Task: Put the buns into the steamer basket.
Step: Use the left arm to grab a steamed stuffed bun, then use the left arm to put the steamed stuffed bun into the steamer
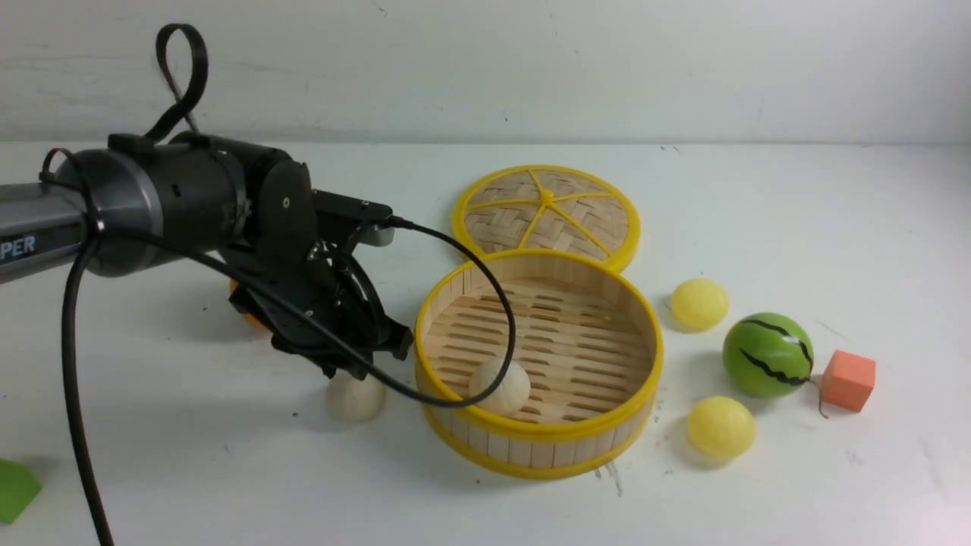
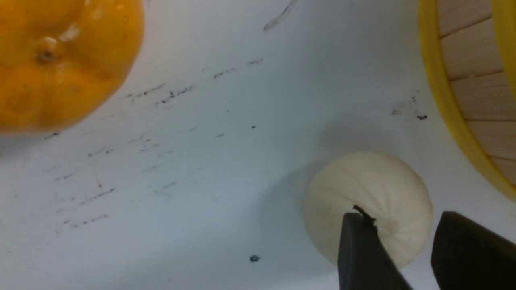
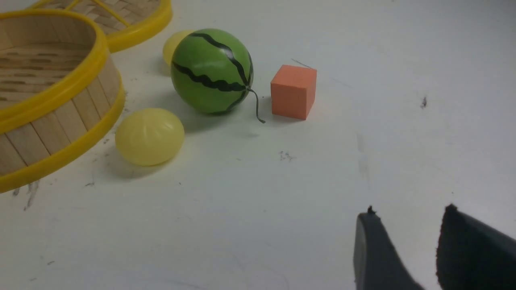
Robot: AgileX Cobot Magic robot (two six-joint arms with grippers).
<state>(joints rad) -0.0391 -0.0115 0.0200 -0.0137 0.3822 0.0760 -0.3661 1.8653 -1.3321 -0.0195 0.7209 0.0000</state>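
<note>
The steamer basket (image 1: 531, 449) stands mid-table with one cream-white pleated bun (image 1: 501, 387) on its slat floor. A second white bun (image 1: 355, 398) lies on the table just outside the basket's left wall (image 2: 471, 60). My left gripper (image 2: 403, 214) hovers right over this bun (image 2: 363, 189), jaws open and not closed on it. Two pale yellow buns (image 1: 699, 303) (image 1: 721, 426) rest on the table right of the basket. My right gripper (image 3: 410, 211) is open over bare table with nothing in it; it does not show in the front view.
The woven lid (image 1: 546, 212) lies flat behind the basket. A watermelon ball (image 1: 768, 355) and an orange cube (image 1: 848, 381) sit at the right near the yellow buns. A tangerine (image 2: 60, 60) lies left of the left gripper. A green piece (image 1: 15, 489) is at the front left corner.
</note>
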